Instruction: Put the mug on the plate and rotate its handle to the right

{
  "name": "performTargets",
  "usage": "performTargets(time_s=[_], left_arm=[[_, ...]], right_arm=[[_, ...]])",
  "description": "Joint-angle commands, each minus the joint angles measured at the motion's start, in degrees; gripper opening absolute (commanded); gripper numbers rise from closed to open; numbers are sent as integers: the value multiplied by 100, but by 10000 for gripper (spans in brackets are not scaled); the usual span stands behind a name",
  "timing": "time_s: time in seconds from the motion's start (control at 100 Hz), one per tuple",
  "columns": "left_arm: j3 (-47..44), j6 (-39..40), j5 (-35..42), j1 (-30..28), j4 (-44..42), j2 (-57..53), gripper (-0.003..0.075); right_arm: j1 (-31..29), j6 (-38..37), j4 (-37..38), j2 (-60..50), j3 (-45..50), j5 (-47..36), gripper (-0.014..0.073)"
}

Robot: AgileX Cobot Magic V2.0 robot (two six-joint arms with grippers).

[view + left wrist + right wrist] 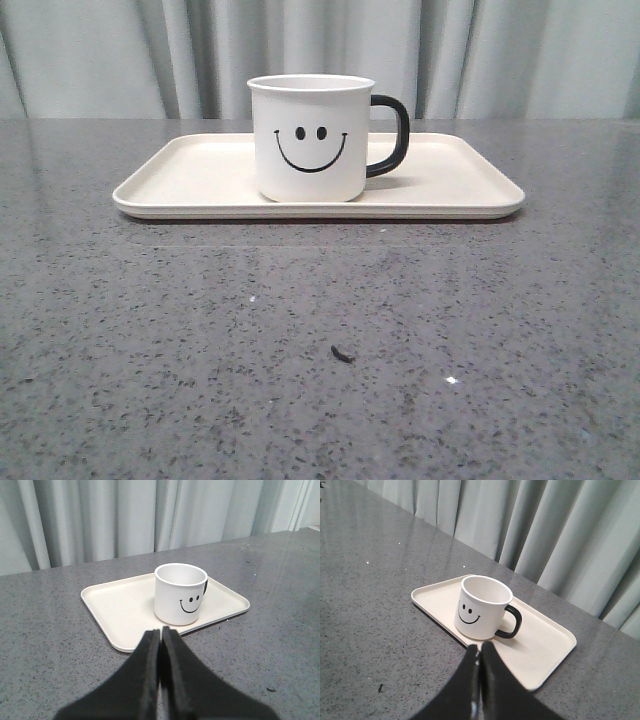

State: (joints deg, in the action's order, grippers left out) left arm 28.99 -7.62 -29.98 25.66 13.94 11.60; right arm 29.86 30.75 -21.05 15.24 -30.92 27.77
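Note:
The white mug (310, 138) with a black smiley face stands upright on the cream plate (190, 180), near the plate's middle. Its black handle (392, 136) points to the right in the front view. The mug (180, 594) and plate (120, 610) also show in the left wrist view, beyond my left gripper (161, 630), which is shut and empty, short of the plate's edge. In the right wrist view, my right gripper (480, 645) is shut and empty in front of the mug (482, 607), its handle (512, 623) and the plate (545, 650). Neither gripper shows in the front view.
The plate rests on a grey speckled table (320, 340) with a pale curtain (320, 50) behind. A small dark speck (342, 353) lies on the table in front of the plate.

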Motion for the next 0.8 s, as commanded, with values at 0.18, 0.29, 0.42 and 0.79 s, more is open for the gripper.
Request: performTargets(time_s=[0.18, 0.29, 0.42, 0.79], left_arm=[[149, 3, 450, 38, 91, 62, -19], [149, 3, 450, 38, 91, 62, -19], [126, 3, 450, 13, -440, 31, -19], [-762, 3, 2508, -994, -587, 31, -19]], right_arm=[[-13, 17, -86, 42, -125, -423, -61], [-13, 17, -86, 42, -125, -423, -61], [-13, 17, -86, 42, -125, -423, -61], [-13, 17, -86, 42, -125, -423, -61]])
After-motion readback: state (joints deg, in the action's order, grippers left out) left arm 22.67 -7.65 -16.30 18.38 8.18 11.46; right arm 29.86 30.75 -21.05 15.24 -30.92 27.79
